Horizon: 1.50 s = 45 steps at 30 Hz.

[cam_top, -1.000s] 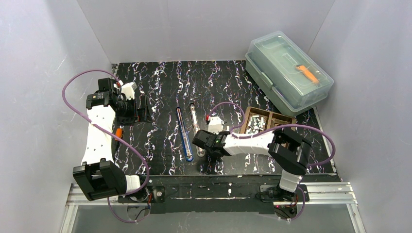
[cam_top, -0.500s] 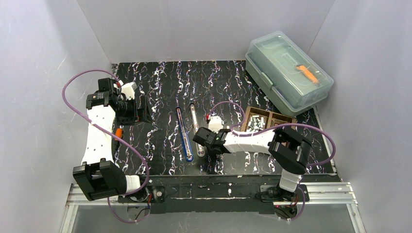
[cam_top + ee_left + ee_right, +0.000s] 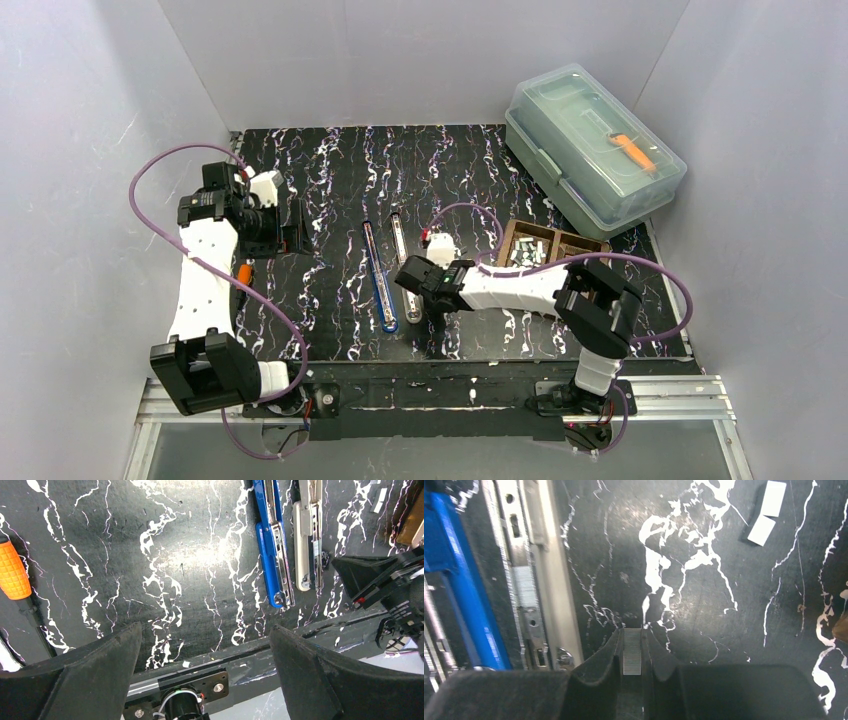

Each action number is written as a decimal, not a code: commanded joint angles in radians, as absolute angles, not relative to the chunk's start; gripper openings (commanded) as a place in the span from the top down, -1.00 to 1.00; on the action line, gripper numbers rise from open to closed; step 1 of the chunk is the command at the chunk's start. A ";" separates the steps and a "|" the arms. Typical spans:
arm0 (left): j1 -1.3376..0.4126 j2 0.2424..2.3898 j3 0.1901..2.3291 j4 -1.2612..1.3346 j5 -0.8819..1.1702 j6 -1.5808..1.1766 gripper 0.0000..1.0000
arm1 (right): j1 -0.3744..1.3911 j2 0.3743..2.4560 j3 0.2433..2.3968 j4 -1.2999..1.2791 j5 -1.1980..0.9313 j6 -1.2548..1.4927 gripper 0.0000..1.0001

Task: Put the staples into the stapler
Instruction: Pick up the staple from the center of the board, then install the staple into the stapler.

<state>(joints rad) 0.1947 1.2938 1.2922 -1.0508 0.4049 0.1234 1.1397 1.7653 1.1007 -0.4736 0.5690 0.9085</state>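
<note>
Pinching a staple strip (image 3: 632,656) in its nearly closed grip, the right end effector (image 3: 632,636) is hanging just right of the open white stapler (image 3: 551,605), insertion seemingly pending; the left end effector (image 3: 205,665) is gaping empty.

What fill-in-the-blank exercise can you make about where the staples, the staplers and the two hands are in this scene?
1. The right hand pinches a staple strip beside the white stapler; the left hand holds ____.
2. In the top view, the blue stapler lies ____ of the white stapler.
3. More staples lie in the wooden tray, ____ of both staplers.
Missing words: nothing; left; right
</note>
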 commanded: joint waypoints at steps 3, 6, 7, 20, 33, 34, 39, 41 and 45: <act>0.202 1.253 1.261 -1.066 0.420 0.153 -0.99 | 1.146 1.733 1.204 -0.463 0.603 0.874 0.89; 0.202 1.250 1.262 -1.066 0.430 0.146 -0.99 | 1.180 1.720 1.235 -0.410 0.642 0.847 0.95; 0.201 1.251 1.263 -1.066 0.431 0.143 -0.99 | 1.193 1.720 1.241 -0.393 0.662 0.836 0.97; 0.201 1.264 1.278 -1.081 0.431 0.129 -0.99 | 1.328 1.843 1.315 -0.200 0.848 0.730 0.97; 0.201 1.270 1.279 -1.087 0.425 0.131 -0.99 | 1.328 1.905 1.312 -0.117 0.832 0.704 0.97; 0.202 1.271 1.278 -1.087 0.425 0.132 -0.99 | 1.328 1.908 1.313 -0.116 0.832 0.704 0.97; 0.201 1.271 1.272 -1.085 0.426 0.132 -0.99 | 1.328 1.914 1.317 -0.116 0.831 0.705 0.97; 0.201 1.270 1.273 -1.085 0.426 0.133 -0.99 | 1.328 1.913 1.318 -0.113 0.831 0.705 0.97; 0.202 1.269 1.272 -1.083 0.427 0.133 -0.99 | 1.328 1.918 1.321 -0.110 0.823 0.706 0.97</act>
<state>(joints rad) 0.1944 1.2858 1.2675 -1.0557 0.4088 0.1329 1.3289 1.9129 1.2869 -0.1520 0.7948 0.7059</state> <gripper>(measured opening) 0.993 0.228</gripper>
